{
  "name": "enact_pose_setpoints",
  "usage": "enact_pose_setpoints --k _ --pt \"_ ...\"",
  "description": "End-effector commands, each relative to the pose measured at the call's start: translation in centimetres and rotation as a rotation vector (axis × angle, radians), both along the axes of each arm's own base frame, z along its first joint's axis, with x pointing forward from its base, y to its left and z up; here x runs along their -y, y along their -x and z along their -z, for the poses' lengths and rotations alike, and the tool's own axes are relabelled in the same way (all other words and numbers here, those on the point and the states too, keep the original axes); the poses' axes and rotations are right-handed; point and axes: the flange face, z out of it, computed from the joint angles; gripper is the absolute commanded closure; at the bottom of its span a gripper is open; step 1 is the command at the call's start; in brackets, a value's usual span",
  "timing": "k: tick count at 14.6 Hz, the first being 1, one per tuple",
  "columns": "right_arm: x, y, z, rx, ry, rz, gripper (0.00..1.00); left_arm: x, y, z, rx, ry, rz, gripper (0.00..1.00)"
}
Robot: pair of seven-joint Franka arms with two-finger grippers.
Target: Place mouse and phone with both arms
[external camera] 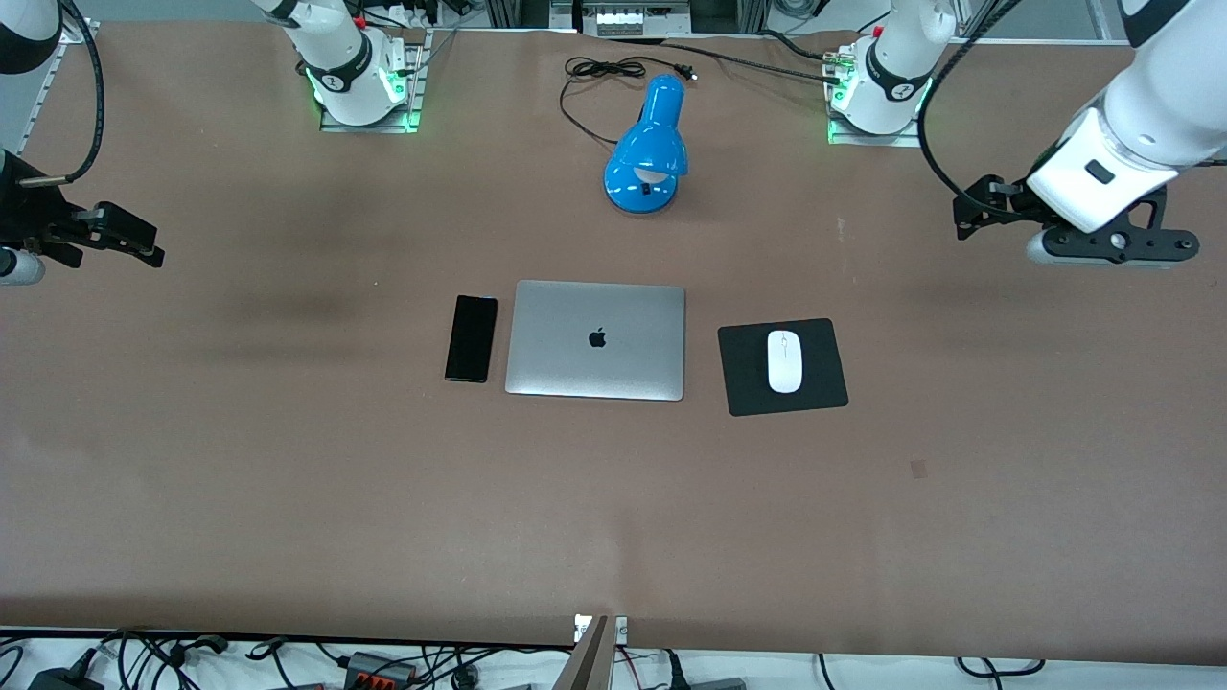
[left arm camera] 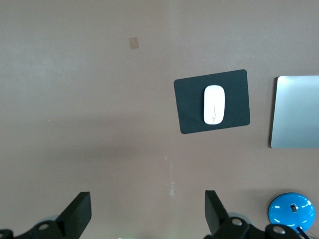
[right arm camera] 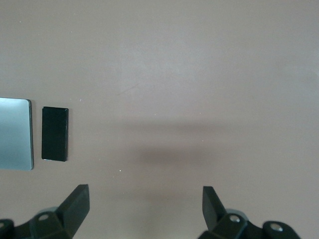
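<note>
The white mouse [external camera: 784, 361] lies on a black square pad [external camera: 743, 379] beside the silver laptop [external camera: 596, 340], toward the left arm's end. It also shows in the left wrist view [left arm camera: 214, 104]. The black phone [external camera: 471, 338] lies flat on the table beside the laptop, toward the right arm's end, and shows in the right wrist view [right arm camera: 54, 134]. My left gripper [external camera: 964, 217] [left arm camera: 148, 211] is open and empty, raised over bare table at the left arm's end. My right gripper [external camera: 144, 244] [right arm camera: 145, 206] is open and empty, raised over bare table at the right arm's end.
A blue desk lamp [external camera: 648, 149] with a black cord stands farther from the front camera than the laptop. A small tape patch [external camera: 918, 468] marks the brown table nearer to the camera than the pad.
</note>
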Motion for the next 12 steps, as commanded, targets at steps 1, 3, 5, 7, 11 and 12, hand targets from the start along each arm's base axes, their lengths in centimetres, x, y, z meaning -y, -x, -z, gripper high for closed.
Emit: enact_pose_setpoints --k 1,3,5,7,11,12 --pt "-0.1 0.9 -0.3 -0.001 0.004 -0.002 0.0 -0.4 -0.4 -0.6 -0.012 0.022 -0.013 0.0" --pt "-0.1 1.0 -0.4 -0.002 0.003 -0.004 0.0 -0.4 -0.3 -0.6 -0.014 0.025 -0.015 0.0" --pt "-0.1 1.0 -0.4 -0.005 0.003 -0.004 0.0 -0.4 -0.4 -0.5 -0.015 0.031 -0.015 0.0" --pt "-0.1 1.1 -0.5 -0.004 0.003 -0.004 0.0 -0.3 -0.4 -0.4 -0.018 0.031 -0.013 0.0" --pt "-0.1 1.1 -0.6 -0.001 0.005 -0.004 0.0 -1.6 -0.4 -0.2 -0.03 0.031 -0.033 0.0" --pt "-0.1 1.1 -0.6 -0.001 0.007 -0.004 0.0 -1.2 -0.3 -0.4 -0.027 0.031 -0.03 0.0"
